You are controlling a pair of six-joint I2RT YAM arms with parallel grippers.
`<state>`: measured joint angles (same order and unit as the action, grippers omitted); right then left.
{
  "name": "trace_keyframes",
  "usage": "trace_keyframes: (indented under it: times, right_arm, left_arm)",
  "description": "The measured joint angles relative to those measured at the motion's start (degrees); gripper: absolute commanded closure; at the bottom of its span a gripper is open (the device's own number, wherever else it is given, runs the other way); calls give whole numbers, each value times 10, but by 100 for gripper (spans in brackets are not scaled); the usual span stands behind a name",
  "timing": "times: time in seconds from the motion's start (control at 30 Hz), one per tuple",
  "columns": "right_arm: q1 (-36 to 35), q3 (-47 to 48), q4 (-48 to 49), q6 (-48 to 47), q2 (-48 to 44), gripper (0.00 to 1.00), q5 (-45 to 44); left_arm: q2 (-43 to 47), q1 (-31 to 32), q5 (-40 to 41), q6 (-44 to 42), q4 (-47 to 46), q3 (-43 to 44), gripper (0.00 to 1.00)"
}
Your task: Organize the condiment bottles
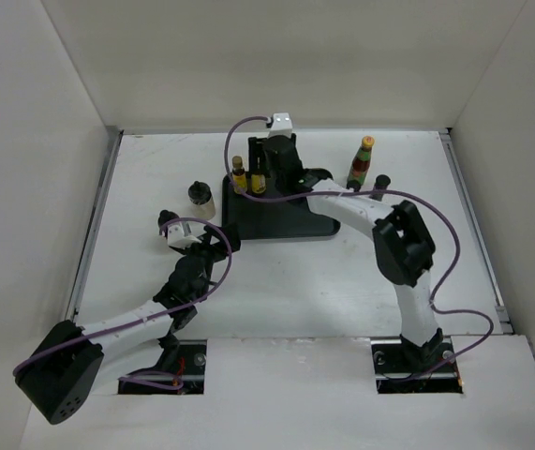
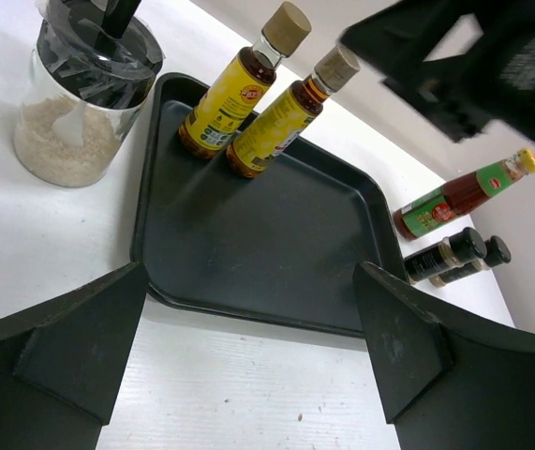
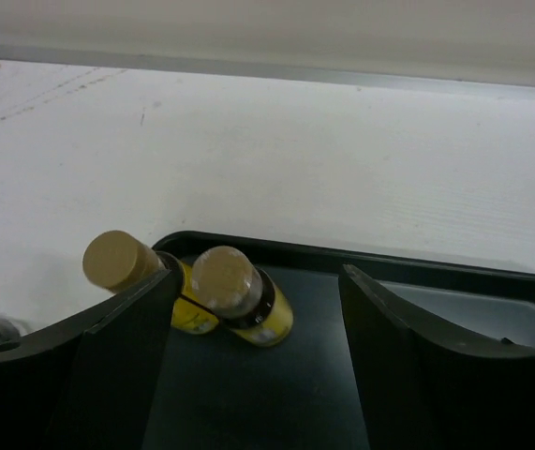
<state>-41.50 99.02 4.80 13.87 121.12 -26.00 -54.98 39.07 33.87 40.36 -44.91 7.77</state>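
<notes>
The left yellow bottle and the right yellow bottle, both with tan caps, stand upright and close together in the far left corner of the tray; the red bottle, taller, with green band and yellow cap, stands on the table right of the tray; two dark bottles with black caps stand just beside it; a cream jar with black cap stands left of the tray.
</notes>
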Motion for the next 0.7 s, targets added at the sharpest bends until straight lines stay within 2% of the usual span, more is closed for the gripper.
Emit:
trace_keyframes:
  times: [0.2, 0.3, 0.37, 0.47, 0.6, 0.7]
  right_arm:
    - [29, -182, 37, 7, -211, 14, -6]
    - [86, -280, 52, 17, -316, 10, -15]
    - [130, -331, 52, 25, -355, 8, -21]
    - [183, -381, 41, 37, -362, 6, -24]
    - [205, -409, 10, 44, -323, 7, 7]
    - [209, -408, 5, 45, -290, 13, 27]
  left_arm:
    - [0, 4, -5, 0, 0, 0, 7]
    - [-10, 12, -9, 0, -4, 0, 7]
    - [-18, 17, -11, 0, -5, 0, 7]
    - [-27, 29, -11, 0, -5, 0, 7]
    - [-38, 36, -11, 0, -8, 1, 7]
    - [-49, 37, -11, -1, -12, 1, 7]
